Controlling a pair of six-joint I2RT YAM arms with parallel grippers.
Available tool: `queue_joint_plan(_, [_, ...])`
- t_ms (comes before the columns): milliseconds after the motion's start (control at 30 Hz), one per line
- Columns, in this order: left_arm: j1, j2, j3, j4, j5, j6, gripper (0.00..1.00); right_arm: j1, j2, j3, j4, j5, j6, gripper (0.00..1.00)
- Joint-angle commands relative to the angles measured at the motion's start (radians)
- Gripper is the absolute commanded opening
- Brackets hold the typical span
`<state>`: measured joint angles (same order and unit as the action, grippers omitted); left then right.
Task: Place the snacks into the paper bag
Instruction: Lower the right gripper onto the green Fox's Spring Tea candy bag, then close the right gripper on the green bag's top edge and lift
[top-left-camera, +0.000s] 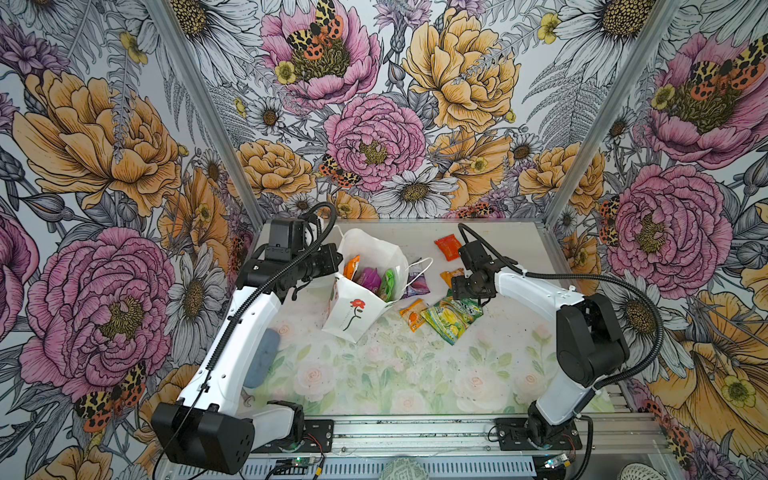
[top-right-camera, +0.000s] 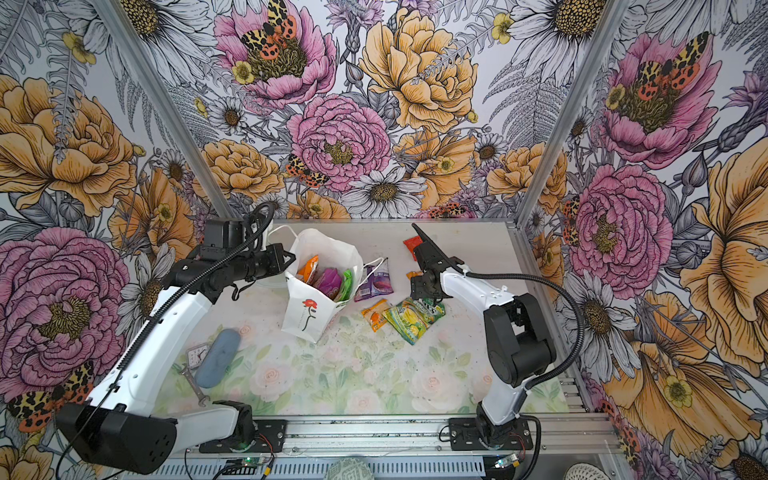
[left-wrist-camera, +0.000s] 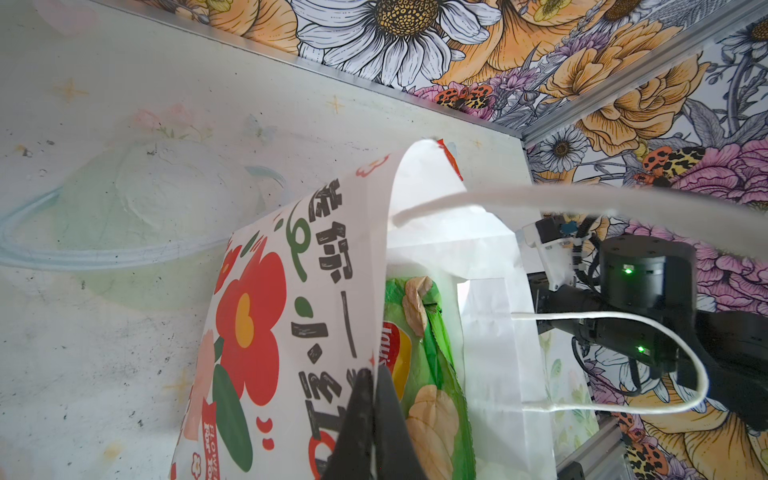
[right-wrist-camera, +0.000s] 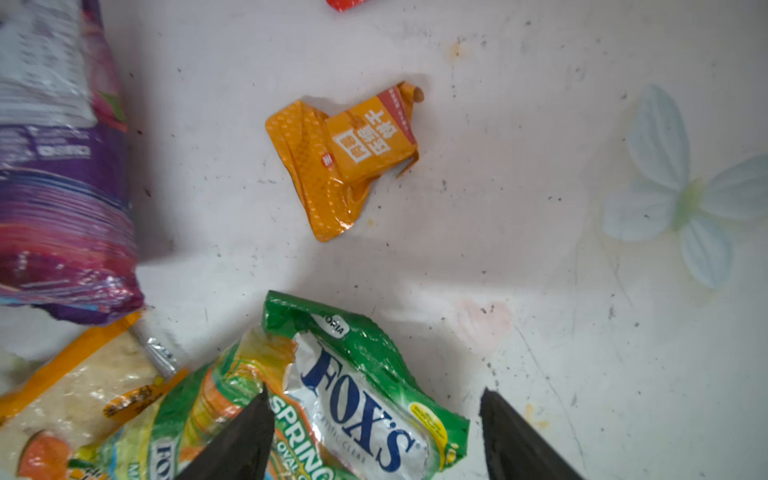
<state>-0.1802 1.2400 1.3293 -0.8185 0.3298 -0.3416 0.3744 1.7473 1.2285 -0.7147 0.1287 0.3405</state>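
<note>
The paper bag (top-left-camera: 353, 311) stands open and tilted near the middle of the table (top-left-camera: 374, 374). The left gripper (left-wrist-camera: 372, 374) is pinched tight on its rim, holding the mouth open. An orange packet (top-left-camera: 351, 266), a purple pouch (top-left-camera: 370, 278) and the green chip bag (left-wrist-camera: 428, 374) are inside. The right gripper (right-wrist-camera: 374, 392) hangs with its jaws spread wide over the green-yellow packet (top-left-camera: 451, 318), gripping nothing. That packet overlaps the orange-red fruit packet (top-left-camera: 411, 313) just beside it. A small purple packet (top-left-camera: 417, 284) lies against the bag's side, with one cord handle (top-left-camera: 419, 266) draped over it. The small orange packet (right-wrist-camera: 345, 158) lies apart on bare table beyond the gripper, and the red packet (top-left-camera: 446, 247) is farther back. Near the left arm, well apart from the snacks, lie a blue-grey case (top-right-camera: 218, 357), a small clock (top-right-camera: 195, 355) and a wrench (top-right-camera: 193, 384).
</note>
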Motion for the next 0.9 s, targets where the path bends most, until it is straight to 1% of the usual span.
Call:
queue_joint_plan(0, [-0.007, -0.029, 0.010, 0.130, 0.021, -0.010, 0.00, 0.010, 0.053, 0.033, -0.078, 0.012, -0.105, 0.80])
queue_joint_plan(100, [-0.010, -0.030, 0.010, 0.131, 0.022, -0.008, 0.00, 0.009, 0.103, 0.048, -0.077, -0.031, -0.110, 0.79])
queue_joint_plan(267, [-0.016, -0.023, 0.010, 0.130, 0.027, -0.006, 0.00, 0.002, 0.186, 0.074, -0.082, -0.041, -0.049, 0.75])
queue_joint_plan(533, [-0.019, -0.025, 0.008, 0.130, 0.028, -0.005, 0.01, -0.021, 0.229, 0.052, -0.062, -0.135, 0.018, 0.59])
queue_joint_plan(567, [-0.019, -0.025, 0.008, 0.130, 0.028, -0.006, 0.01, -0.029, 0.226, 0.043, -0.056, -0.152, 0.029, 0.56])
queue_joint_plan(633, [-0.018, -0.025, 0.008, 0.130, 0.027, -0.006, 0.01, -0.047, 0.213, 0.019, -0.033, -0.200, 0.047, 0.46])
queue_joint_plan(767, [-0.019, -0.027, 0.008, 0.130, 0.028, -0.006, 0.01, -0.082, 0.162, -0.042, 0.037, -0.305, 0.084, 0.20])
queue_joint_plan(867, [-0.017, -0.027, 0.009, 0.130, 0.028, -0.007, 0.01, -0.097, 0.117, -0.075, 0.062, -0.319, 0.109, 0.08])
